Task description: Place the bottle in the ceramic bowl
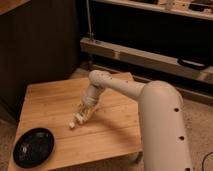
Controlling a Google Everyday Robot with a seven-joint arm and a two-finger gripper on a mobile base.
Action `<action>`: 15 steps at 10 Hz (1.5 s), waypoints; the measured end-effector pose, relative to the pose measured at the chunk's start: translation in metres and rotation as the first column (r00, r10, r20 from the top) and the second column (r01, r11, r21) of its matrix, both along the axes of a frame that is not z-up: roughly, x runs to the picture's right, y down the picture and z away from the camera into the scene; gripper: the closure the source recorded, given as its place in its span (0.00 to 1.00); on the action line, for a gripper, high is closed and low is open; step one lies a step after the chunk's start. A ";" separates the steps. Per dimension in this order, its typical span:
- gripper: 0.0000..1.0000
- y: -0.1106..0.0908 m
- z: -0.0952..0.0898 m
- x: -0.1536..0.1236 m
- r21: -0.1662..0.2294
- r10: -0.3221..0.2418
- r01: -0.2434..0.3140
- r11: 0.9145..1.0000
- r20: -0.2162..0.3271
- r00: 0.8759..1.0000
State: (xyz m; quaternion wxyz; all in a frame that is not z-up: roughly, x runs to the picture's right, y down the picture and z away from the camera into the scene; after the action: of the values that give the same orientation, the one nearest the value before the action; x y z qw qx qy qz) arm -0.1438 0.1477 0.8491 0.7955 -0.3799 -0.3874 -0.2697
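The wooden table (115,135) fills the lower left of the view, and my arm (125,90) reaches down across it. The black bowl (33,148) sits at the table's seven o'clock corner. My pincer (81,117) is low at the table's middle, closed on the bottle (73,123), whose white cap pokes out toward seven o'clock. The bottle looks light, stiff and slick, so I judge a hold across its body safest.

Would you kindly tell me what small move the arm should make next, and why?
Probably a short lift straight up. The gripper sits low on the wooden table, shut on the bottle, whose pale end pokes out at its tip. The ceramic bowl lies apart, near the table's front corner. Lifting first should clear the tabletop and the bowl's raised rim before carrying across.
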 end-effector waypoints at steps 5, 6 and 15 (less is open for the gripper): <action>1.00 -0.045 -0.079 -0.059 0.058 0.012 -0.022 0.998 0.164 0.986; 1.00 -0.055 -0.097 -0.068 0.068 0.024 -0.039 0.997 0.210 0.977; 1.00 -0.077 -0.197 -0.130 -0.002 0.079 -0.090 0.996 0.497 0.864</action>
State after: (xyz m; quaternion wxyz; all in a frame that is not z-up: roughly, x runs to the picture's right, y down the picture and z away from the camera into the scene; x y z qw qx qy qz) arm -0.2740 0.0707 0.6525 0.6844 -0.2721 -0.5920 -0.3272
